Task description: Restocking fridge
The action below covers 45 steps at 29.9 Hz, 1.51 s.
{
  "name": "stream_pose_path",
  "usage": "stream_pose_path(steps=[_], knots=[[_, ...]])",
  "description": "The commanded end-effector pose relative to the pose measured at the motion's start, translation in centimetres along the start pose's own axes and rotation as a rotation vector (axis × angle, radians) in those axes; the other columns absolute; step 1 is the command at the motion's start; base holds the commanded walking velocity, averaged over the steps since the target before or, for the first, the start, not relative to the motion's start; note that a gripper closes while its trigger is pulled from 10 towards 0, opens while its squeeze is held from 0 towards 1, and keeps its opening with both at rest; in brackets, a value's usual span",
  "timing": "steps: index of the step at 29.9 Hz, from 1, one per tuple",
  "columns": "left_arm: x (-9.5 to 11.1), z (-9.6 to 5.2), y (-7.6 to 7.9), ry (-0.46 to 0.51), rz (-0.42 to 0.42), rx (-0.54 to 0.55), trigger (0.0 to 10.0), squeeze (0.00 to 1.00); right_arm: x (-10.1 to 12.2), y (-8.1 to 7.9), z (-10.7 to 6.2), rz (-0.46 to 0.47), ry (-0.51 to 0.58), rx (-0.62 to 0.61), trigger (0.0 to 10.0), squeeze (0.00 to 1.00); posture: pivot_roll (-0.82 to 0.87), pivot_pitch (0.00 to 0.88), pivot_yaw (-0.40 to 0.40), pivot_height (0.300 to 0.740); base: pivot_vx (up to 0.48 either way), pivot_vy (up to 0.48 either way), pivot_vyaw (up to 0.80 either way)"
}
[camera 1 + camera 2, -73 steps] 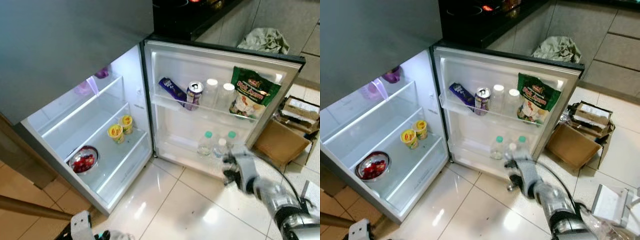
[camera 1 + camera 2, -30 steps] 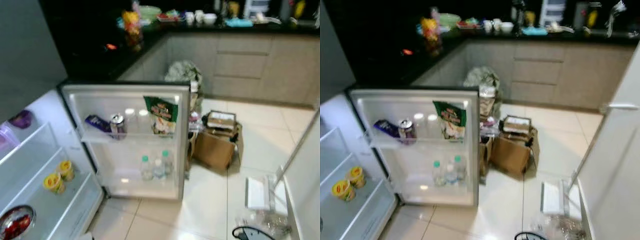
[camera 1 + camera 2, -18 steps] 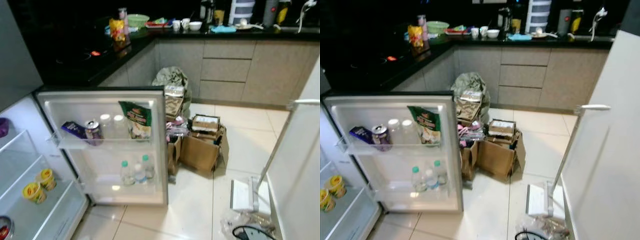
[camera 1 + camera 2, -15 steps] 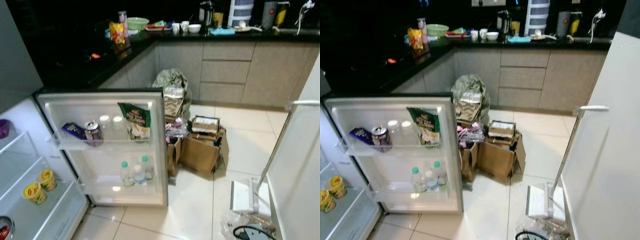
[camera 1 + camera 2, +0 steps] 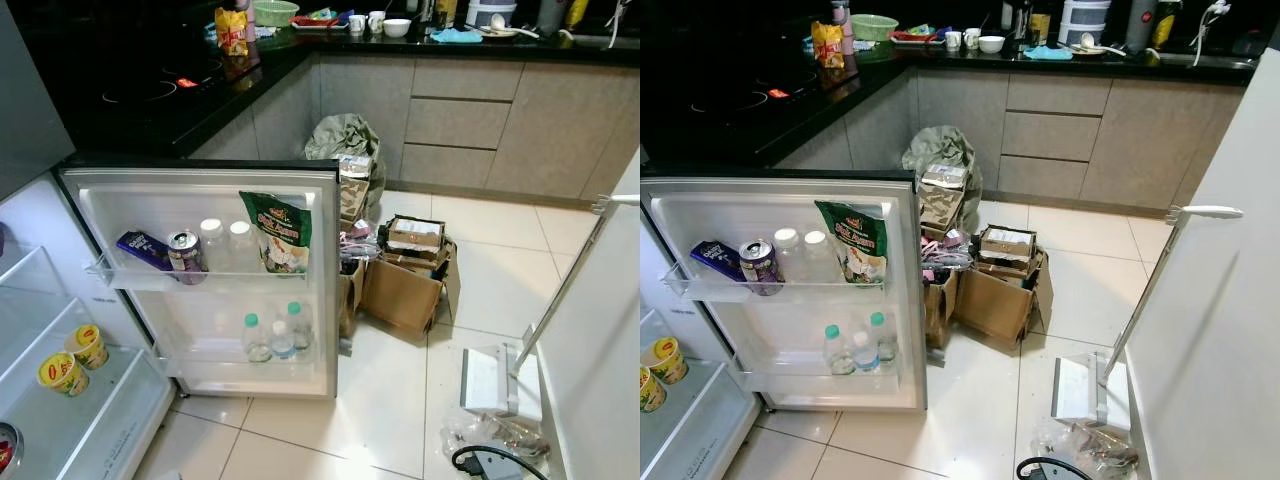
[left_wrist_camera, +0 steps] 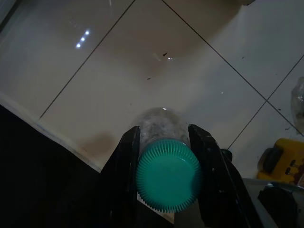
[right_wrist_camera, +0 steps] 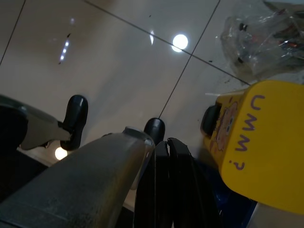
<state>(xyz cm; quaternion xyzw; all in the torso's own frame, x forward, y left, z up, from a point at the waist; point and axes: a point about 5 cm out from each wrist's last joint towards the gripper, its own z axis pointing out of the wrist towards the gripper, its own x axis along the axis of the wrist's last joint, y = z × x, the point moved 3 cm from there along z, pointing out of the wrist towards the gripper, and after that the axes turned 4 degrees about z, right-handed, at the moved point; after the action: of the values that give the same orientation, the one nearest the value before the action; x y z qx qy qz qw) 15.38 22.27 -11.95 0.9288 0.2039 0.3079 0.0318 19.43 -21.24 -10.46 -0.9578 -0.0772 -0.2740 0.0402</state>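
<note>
- While my left gripper (image 6: 164, 142) hangs low over the floor (image 6: 190, 71), it is clamped on a clear bottle (image 6: 164, 124) with a green cap (image 6: 167, 176), one black finger on each side of the neck.
- My right gripper (image 7: 167, 147) also hangs above the floor; its fingers (image 7: 178, 190) lie pressed together with nothing between them. A yellow object (image 7: 259, 142) printed with letters sits just beside it.
- Fridge (image 5: 60, 400): open at my left. Two yellow cups (image 5: 72, 360) stand side by side on a shelf inside.
- Door (image 5: 205, 185): swung wide open, inner side facing me.
- Upper door rack: a purple pack (image 5: 143, 249), a can (image 5: 185, 254), two white-capped bottles (image 5: 225, 245) and a green bag (image 5: 277, 232), in a row from the hinge side outward.
- Lower door rack: three water bottles (image 5: 272, 335) standing close together, two with green caps.
- Boxes (image 5: 405, 280): open cardboard, on the floor just past the door's free edge, with a stuffed grey sack (image 5: 340, 140) behind them against the cabinets.
- Desk (image 5: 1060, 55): dark, running along the far wall and round the corner; it carries cups, a green bowl (image 5: 873, 25) and a yellow packet (image 5: 826, 43).
- A white mop (image 5: 1110, 370) leans by the wall at my right.
</note>
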Motion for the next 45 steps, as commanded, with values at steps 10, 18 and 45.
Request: stream_pose_path(steps=[10,18,45], knots=[[0.5,0.0,-0.4,0.010,0.040,0.003,10.0,0.00,-0.3,-0.4,0.0,-0.045,0.002,0.034,10.0,0.00,-0.09,0.004,0.025,0.740,0.313,0.000,0.00],[0.5,0.0,-0.3,0.009,0.045,-0.002,10.0,0.00,0.7,-1.2,0.1,-0.062,0.039,0.089,10.0,0.00,-0.09,0.004,0.025,0.740,0.334,0.000,0.47],[-0.3,0.1,0.9,-0.029,0.082,-0.073,10.0,0.00,0.3,-1.2,0.0,-0.002,0.044,0.113,10.0,0.00,-0.09,0.010,0.033,0.740,0.166,-0.087,0.14]])
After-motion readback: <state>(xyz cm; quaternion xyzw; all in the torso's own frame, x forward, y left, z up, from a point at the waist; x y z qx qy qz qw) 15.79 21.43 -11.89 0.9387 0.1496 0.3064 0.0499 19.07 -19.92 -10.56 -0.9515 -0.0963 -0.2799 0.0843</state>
